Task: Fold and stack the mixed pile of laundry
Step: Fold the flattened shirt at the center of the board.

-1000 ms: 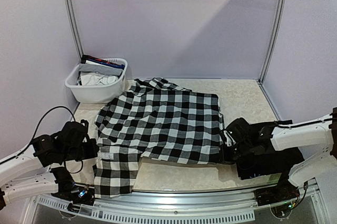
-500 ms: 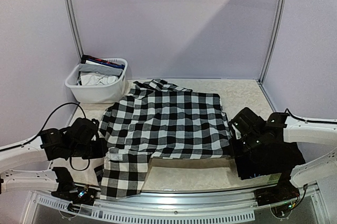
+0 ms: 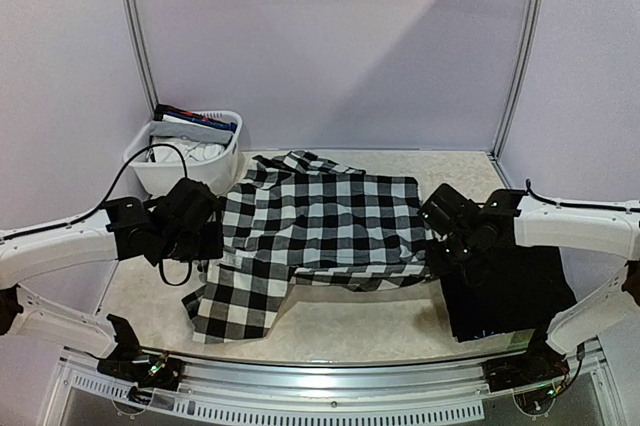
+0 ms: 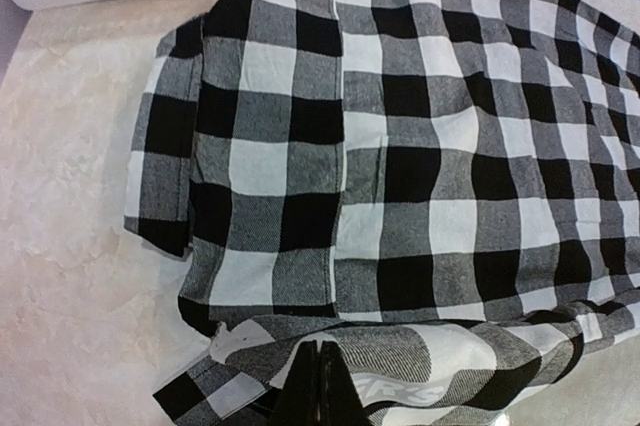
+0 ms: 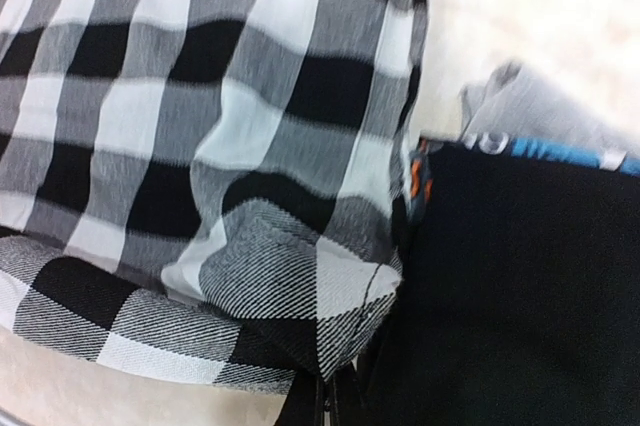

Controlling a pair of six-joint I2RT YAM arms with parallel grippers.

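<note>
Black-and-white checkered cloth shirt [image 3: 330,211]: near hem raised off beige table [image 3: 340,331], carried toward the far side; hanging panel drawn back from near edge. Left gripper [image 3: 221,240], right gripper [image 3: 432,250]: both higher, farther in.

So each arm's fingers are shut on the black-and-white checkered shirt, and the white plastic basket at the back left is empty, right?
No: the white plastic basket is not empty; the top external view shows clothes in it. The left fingers and right fingers are indeed shut on the black-and-white checkered shirt.
</note>
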